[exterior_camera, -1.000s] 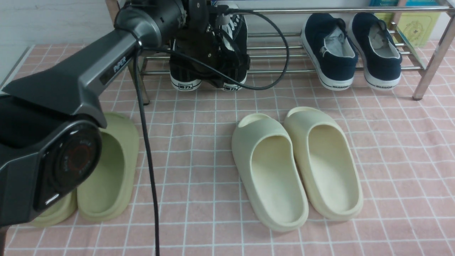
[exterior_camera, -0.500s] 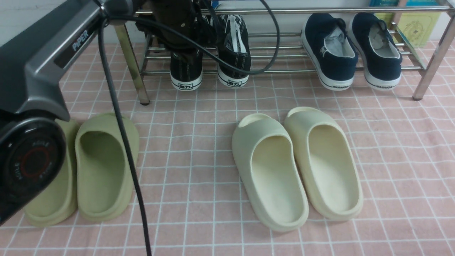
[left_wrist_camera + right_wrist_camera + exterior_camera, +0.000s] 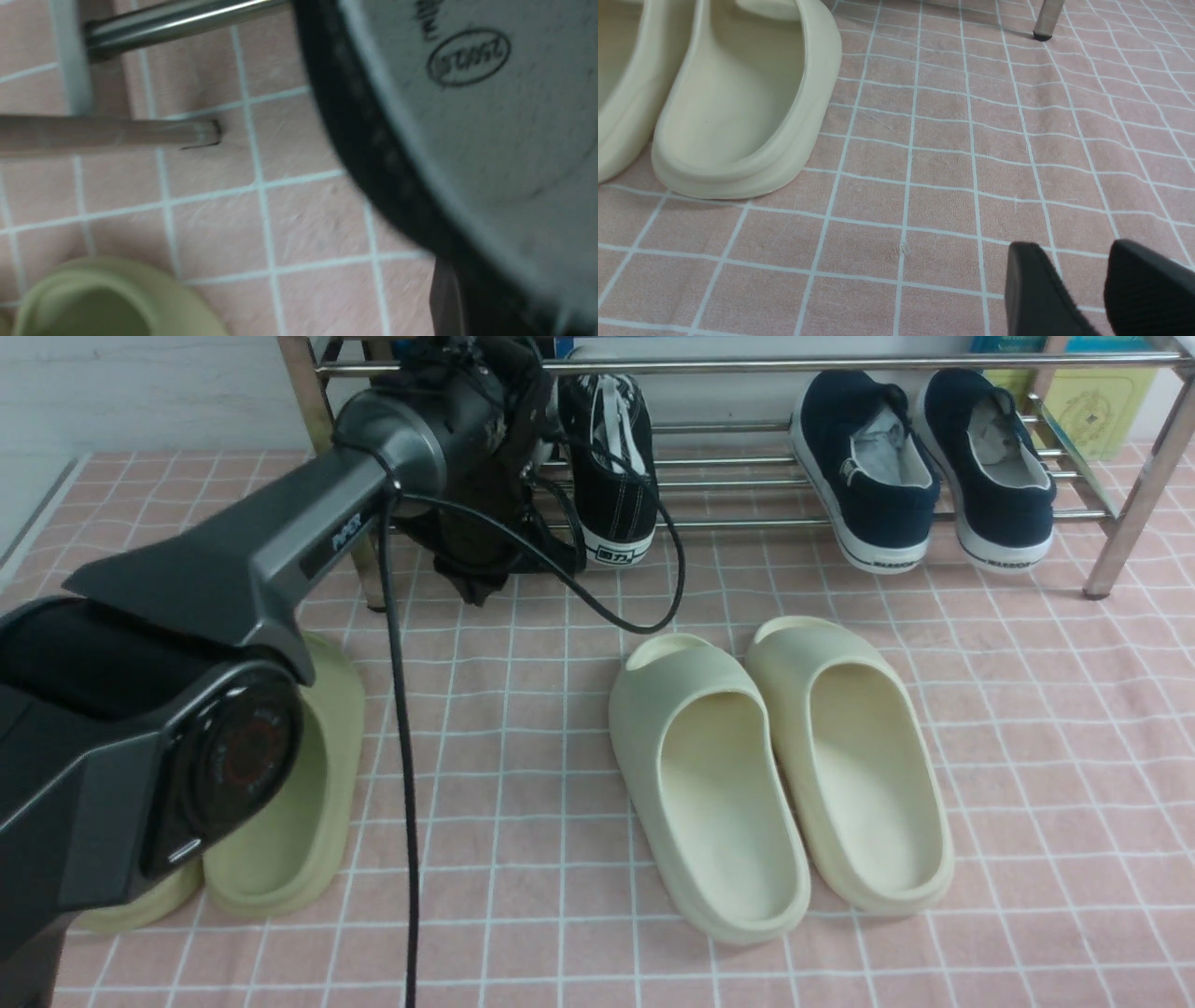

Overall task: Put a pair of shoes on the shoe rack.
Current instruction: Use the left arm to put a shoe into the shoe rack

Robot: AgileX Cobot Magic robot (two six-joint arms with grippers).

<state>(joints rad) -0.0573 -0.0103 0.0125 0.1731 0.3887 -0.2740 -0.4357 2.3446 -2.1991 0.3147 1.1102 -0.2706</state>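
Observation:
One black sneaker (image 3: 611,467) with white laces stands heel-out on the lower rods of the chrome shoe rack (image 3: 840,364). My left gripper (image 3: 471,569) hangs just left of it at the rack's front and hides the other sneaker in the front view. In the left wrist view that sneaker (image 3: 467,116) fills the right half of the frame, its grey insole and black collar very close. One dark finger (image 3: 446,298) lies against the outside of the collar, the gripper shut on it. My right gripper (image 3: 1080,261) is open over bare cloth, holding nothing.
Two navy slip-ons (image 3: 873,476) (image 3: 994,467) sit on the rack's right half. Cream slides (image 3: 709,784) (image 3: 854,756) lie mid-floor, olive slides (image 3: 299,821) behind my left arm. A black cable (image 3: 397,756) hangs from that arm. A rack leg (image 3: 1134,495) stands far right.
My left arm swung up and left, then came back down in front of the left sneaker, which showed on the rack earlier and is now hidden. The other shoes have not moved.

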